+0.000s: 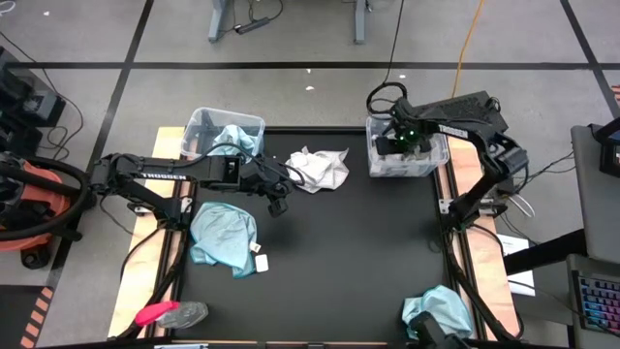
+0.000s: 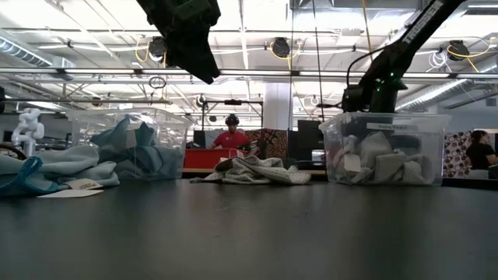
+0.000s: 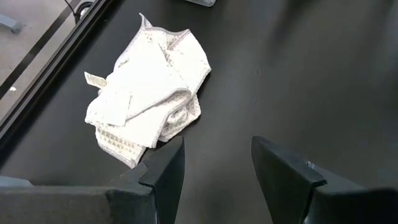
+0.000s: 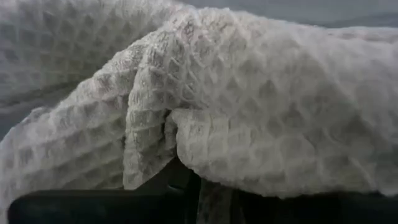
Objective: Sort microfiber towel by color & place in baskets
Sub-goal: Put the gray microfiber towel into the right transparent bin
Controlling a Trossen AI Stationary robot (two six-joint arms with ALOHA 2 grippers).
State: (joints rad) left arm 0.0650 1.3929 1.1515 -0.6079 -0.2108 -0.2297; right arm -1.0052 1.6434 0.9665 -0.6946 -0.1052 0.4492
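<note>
A crumpled pale grey-white towel [image 1: 320, 167] [image 3: 149, 87] [image 2: 257, 169] lies on the black table toward its far edge. My left gripper [image 1: 276, 201] [image 3: 217, 174] [image 2: 191, 39] hovers open just to the near-left of it, touching nothing. A teal towel [image 1: 225, 236] [image 2: 47, 171] lies spread on the table's left side. The far-left basket [image 1: 199, 121] [image 2: 132, 148] holds a teal towel. My right gripper [image 1: 397, 141] reaches down into the far-right basket [image 1: 431, 165] [image 2: 385, 148] of white towels. White waffle cloth [image 4: 205, 93] fills the right wrist view.
Another teal towel [image 1: 438, 308] lies at the table's near-right corner. A small pink-and-grey object [image 1: 170, 313] sits at the near-left edge. Bare black table stretches across the middle. A person in red [image 2: 231, 138] stands in the room beyond the table.
</note>
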